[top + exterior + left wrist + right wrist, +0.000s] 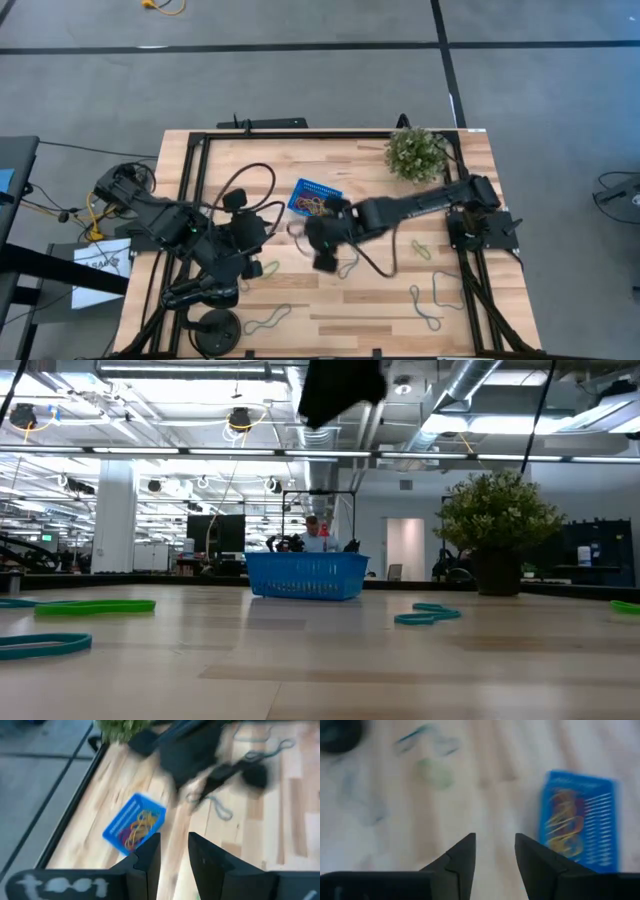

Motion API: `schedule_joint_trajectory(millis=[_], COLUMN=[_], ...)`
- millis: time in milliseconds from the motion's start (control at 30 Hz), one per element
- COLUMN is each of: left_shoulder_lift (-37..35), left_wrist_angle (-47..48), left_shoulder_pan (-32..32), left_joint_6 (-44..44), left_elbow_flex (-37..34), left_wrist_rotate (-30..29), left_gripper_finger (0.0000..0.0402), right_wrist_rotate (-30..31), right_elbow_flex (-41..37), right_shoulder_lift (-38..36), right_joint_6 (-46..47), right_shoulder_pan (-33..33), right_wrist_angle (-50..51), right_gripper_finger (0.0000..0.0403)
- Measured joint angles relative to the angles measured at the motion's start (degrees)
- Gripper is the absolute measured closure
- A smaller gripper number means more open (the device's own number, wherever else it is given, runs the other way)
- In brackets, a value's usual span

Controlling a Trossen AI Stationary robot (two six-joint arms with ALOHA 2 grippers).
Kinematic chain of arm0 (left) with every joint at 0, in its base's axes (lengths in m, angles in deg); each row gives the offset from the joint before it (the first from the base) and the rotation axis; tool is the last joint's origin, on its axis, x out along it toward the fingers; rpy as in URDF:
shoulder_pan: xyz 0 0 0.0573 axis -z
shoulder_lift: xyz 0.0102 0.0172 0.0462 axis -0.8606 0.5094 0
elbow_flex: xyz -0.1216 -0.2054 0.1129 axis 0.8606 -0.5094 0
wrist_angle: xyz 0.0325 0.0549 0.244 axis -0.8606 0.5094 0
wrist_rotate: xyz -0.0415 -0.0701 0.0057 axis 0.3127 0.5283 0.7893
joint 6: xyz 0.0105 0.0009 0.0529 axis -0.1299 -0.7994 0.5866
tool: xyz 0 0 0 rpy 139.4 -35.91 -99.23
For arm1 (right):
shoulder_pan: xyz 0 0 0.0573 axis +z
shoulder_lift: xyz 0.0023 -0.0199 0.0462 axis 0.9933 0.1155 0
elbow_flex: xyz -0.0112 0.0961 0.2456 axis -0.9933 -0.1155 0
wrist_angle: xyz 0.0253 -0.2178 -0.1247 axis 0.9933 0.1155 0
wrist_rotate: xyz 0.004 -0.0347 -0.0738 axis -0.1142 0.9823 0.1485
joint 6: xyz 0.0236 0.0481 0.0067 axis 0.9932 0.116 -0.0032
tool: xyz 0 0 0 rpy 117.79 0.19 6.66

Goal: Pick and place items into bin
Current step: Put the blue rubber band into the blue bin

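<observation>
Bin: blue bin (314,197) sits on the table (340,310) at the far-centre, tilted a little against the table's edges; a tangle of red and yellow loops (312,206) already lies inside.

Right gripper: right gripper (325,250) hangs over mid-table, just near of the bin. In the right wrist view its jaws stand apart with bare table between them, nothing held. The low view shows it high above the table, well off the surface.

Left gripper: left gripper (262,232) moves over the left-centre of the table. Jaws a narrow gap apart in its wrist view, nothing in them.

Loose loops, right side: yellow-green loop (421,249) and a teal loop (446,291) lie to the right of the right gripper; a grey-blue loop (425,310) stretches along the near-right, long axis running far-to-near.

Loose loops, left side: green loop (272,267) just near of the left gripper; another loop (268,320) lies further toward the near edge.

Nearest candidate: a thin loop (352,266) lies just right and near of the right gripper's jaws; colour hard to tell.

Deciding relation: the right arm is the closer one to that loop; the jaws would need to drop and shift slightly right and toward the near edge. The bin then lies straight behind them, on the far side.

Plant: potted plant (415,153) at the far-right corner, clear of the likely path.
</observation>
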Motion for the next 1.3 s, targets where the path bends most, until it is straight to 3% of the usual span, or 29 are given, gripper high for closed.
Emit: schedule_joint_trajectory(millis=[167, 333, 600, 800, 1067, 1167, 1300], left_shoulder_lift=[3.01, 8.94, 17.03, 13.85, 8.44, 8.32, 7.22], left_wrist_angle=[10.48, 17.34, 17.42, 17.49, 16.45, 12.74, -1.81], left_shoulder_pan=[-0.43, 0.33, 0.16, -3.61, -15.39, -20.06, -24.98], left_joint_6=[-8.87, -14.18, -10.5, -7.88, -1.81, 4.06, 12.86], left_elbow_flex=[0.0, 0.0, 0.0, 0.0, 0.0, -1.29, -10.07], left_wrist_rotate=[4.96, 9.45, 11.91, 8.33, 12.55, 19.94, 31.42], left_gripper_finger=[0.0313, 0.0313, 0.0313, 0.0313, 0.0313, 0.0313, 0.0313], right_wrist_rotate=[-0.96, 7.91, 19.53, 21.69, 23.17, 23.96, 24.44], right_elbow_flex=[5.55, 9.49, 12.67, 12.72, 12.7, 12.7, 12.7], right_shoulder_lift=[0.0, 0.0, 0.0, 0.0, -0.02, -0.02, -0.02], right_joint_6=[4.87, 11.31, 21.69, 28.15, 31.18, 33.01, 33.48], right_shoulder_pan=[8.42, 16.41, 26.38, 30.75, 32.57, 32.72, 32.73], right_wrist_angle=[7.75, 12.65, 21.69, 24.48, 24.48, 24.42, 24.31], right_gripper_finger=[0.0282, 0.0279, 0.0279, 0.028, 0.028, 0.028, 0.028])
